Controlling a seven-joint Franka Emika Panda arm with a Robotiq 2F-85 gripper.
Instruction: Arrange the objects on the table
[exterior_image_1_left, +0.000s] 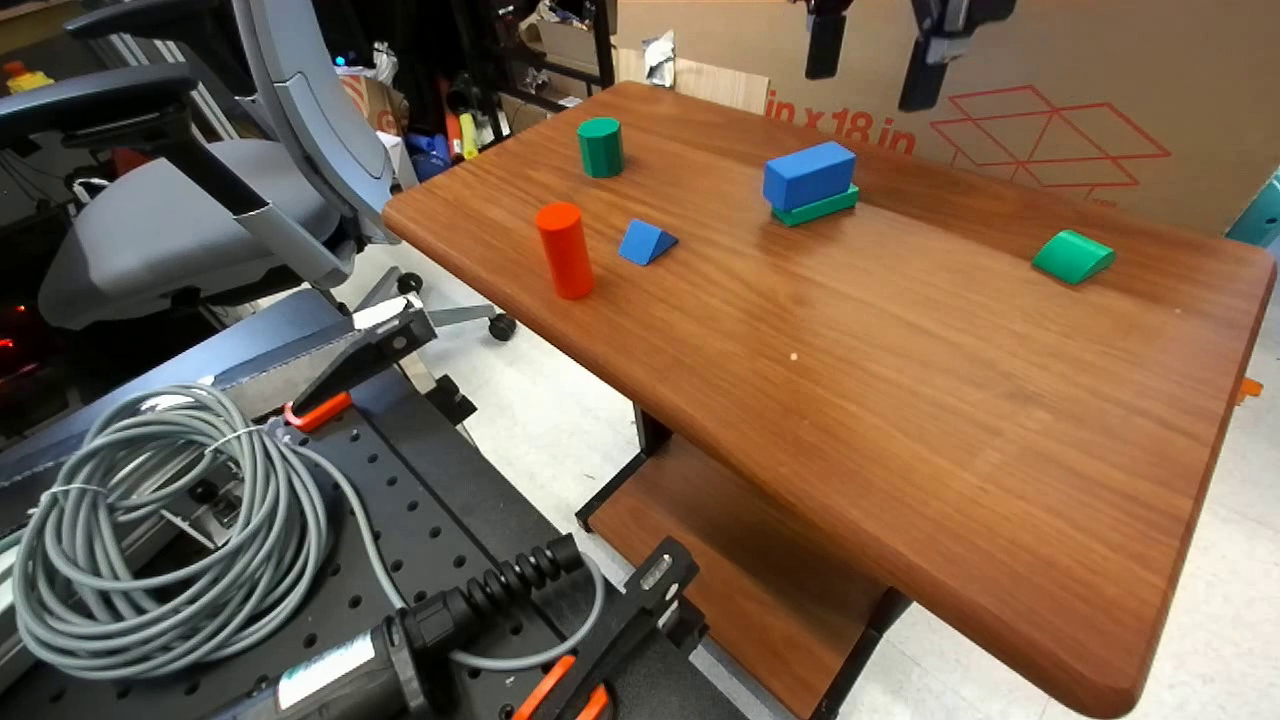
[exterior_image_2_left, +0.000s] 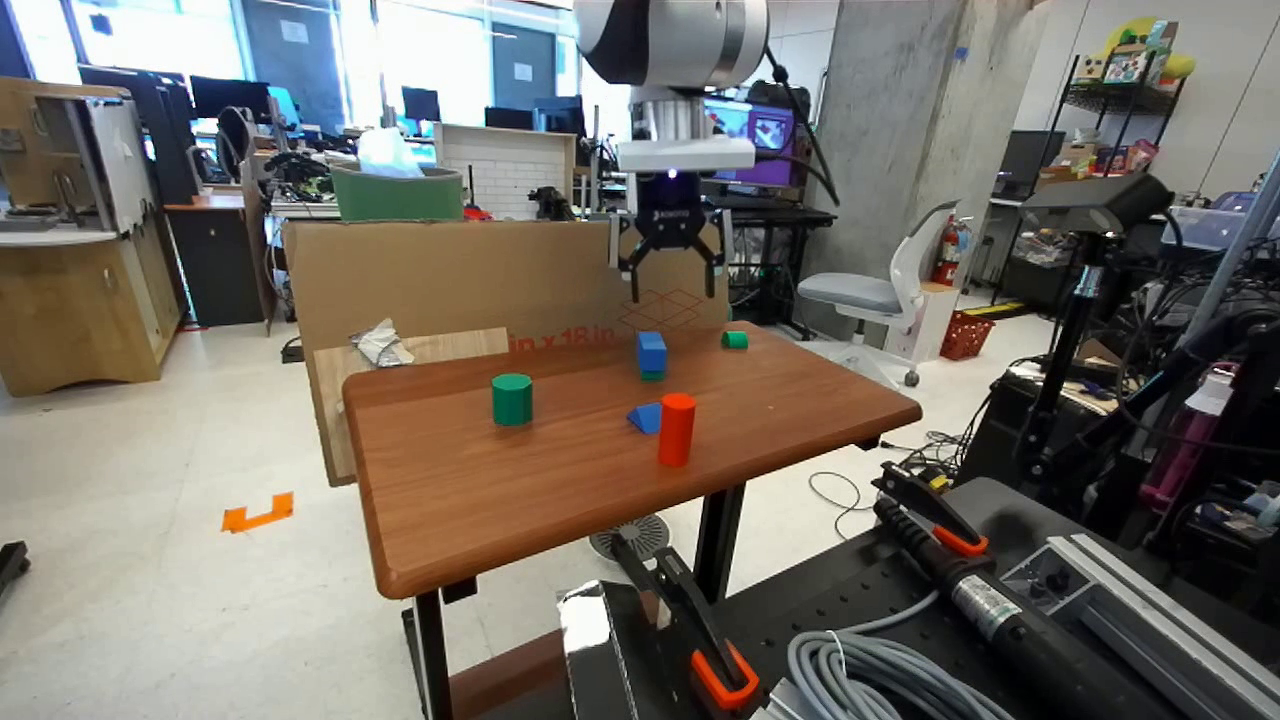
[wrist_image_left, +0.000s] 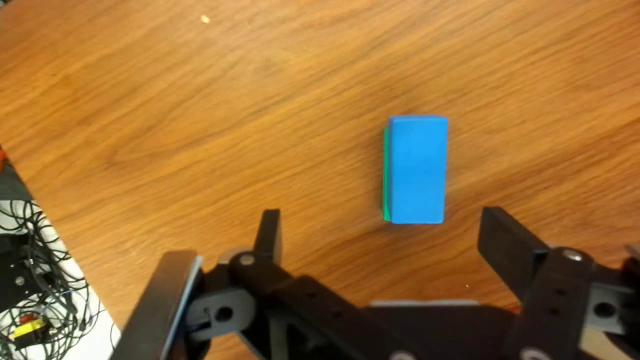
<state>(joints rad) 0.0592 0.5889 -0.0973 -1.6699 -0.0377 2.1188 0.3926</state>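
Observation:
A blue rectangular block (exterior_image_1_left: 810, 176) (exterior_image_2_left: 652, 350) (wrist_image_left: 419, 170) lies on a thin green block (exterior_image_1_left: 818, 207) (wrist_image_left: 385, 175) on the wooden table (exterior_image_1_left: 950, 430). A green cylinder (exterior_image_1_left: 601, 150) (exterior_image_2_left: 512, 400) and a taller orange-red cylinder (exterior_image_1_left: 567, 255) (exterior_image_2_left: 677, 432) stand upright. A blue triangular prism (exterior_image_1_left: 645, 242) (exterior_image_2_left: 645, 418) lies near the orange-red cylinder. A green half-round block (exterior_image_1_left: 1075, 257) (exterior_image_2_left: 735, 340) lies apart from the others. My gripper (exterior_image_1_left: 868, 88) (exterior_image_2_left: 673, 293) (wrist_image_left: 382, 212) is open and empty, high above the table. In the wrist view the blue block shows just beyond the fingertips.
A large cardboard sheet (exterior_image_2_left: 430, 270) stands along one table edge. A black cart (exterior_image_1_left: 480, 590) with a coiled grey cable (exterior_image_1_left: 180, 540) and clamps stands by the opposite edge. A grey chair (exterior_image_1_left: 200, 190) is near a table corner.

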